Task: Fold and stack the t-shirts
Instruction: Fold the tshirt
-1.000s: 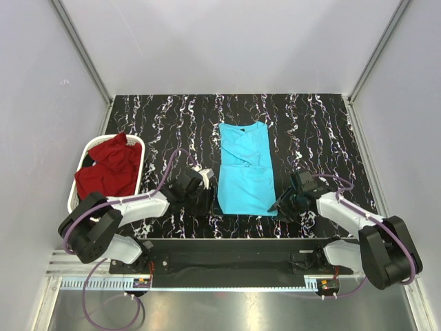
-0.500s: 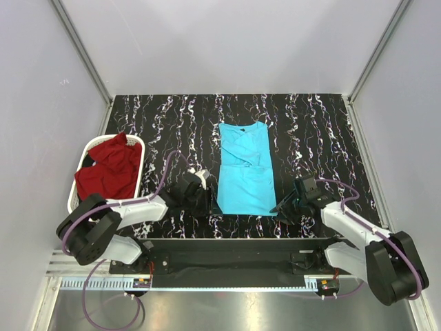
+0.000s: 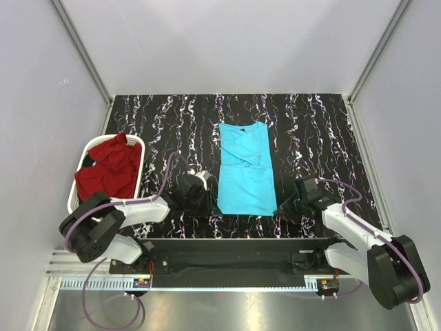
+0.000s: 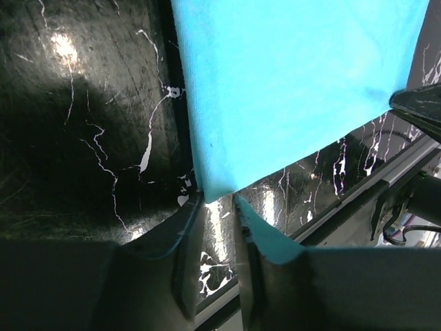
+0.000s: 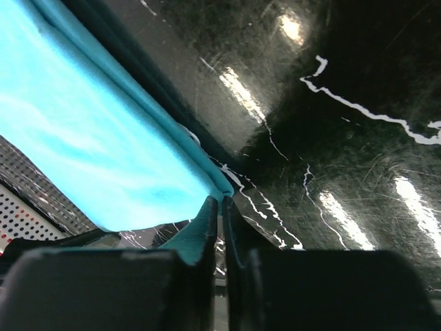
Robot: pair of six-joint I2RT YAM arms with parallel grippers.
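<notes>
The turquoise t-shirt [image 3: 244, 172] lies flat on the black marbled table, folded into a long narrow strip with its collar at the far end. My left gripper [image 3: 210, 204] is low at its near left corner. In the left wrist view that gripper [image 4: 217, 200] is open by a narrow gap, with the corner of the turquoise t-shirt [image 4: 289, 83] at its mouth. My right gripper [image 3: 279, 210] is at the near right corner. In the right wrist view its jaws [image 5: 222, 200] are pressed almost together on the edge of the turquoise t-shirt [image 5: 103, 138]. The dark red t-shirt [image 3: 110, 169] lies crumpled in the basket.
The white laundry basket [image 3: 140, 143] stands at the table's left edge, beside the left arm. White walls and metal rails close in the table [image 3: 310, 138] on three sides. A black bar [image 3: 241, 243] runs along the near edge, just this side of both grippers.
Both grippers have closed down at the shirt's near corners. The right elbow swung nearer. The left gripper edged right to the cloth. The shirt has not moved.
</notes>
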